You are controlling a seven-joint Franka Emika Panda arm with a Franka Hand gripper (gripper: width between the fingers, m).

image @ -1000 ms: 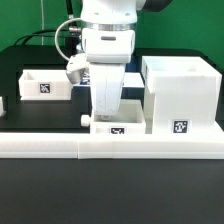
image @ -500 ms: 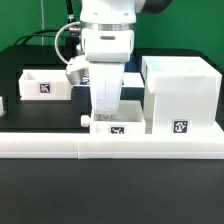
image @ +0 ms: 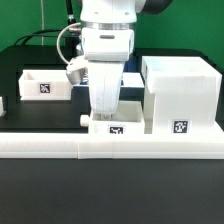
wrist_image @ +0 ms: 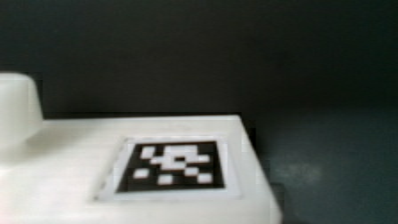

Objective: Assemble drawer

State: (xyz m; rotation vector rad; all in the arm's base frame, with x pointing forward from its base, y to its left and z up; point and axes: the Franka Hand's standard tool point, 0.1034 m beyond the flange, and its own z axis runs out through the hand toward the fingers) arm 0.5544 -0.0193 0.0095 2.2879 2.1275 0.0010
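Note:
A small white drawer tray [image: 118, 127] with a tag on its front and a knob [image: 83, 119] on its side stands against the front wall. My gripper [image: 106, 116] reaches straight down into it; the tray's walls hide the fingertips, so I cannot tell how the jaws stand. The wrist view shows a white tagged face of this tray [wrist_image: 175, 166] very close and blurred, with no fingers in sight. The large boxy housing [image: 180, 90] stands just to the exterior view's right of the tray. A second small tray [image: 45, 84] sits at the back left.
The long low white border wall [image: 60, 147] runs along the front of the black table. A small white part [image: 2, 105] shows at the exterior view's left edge. Cables hang behind the arm.

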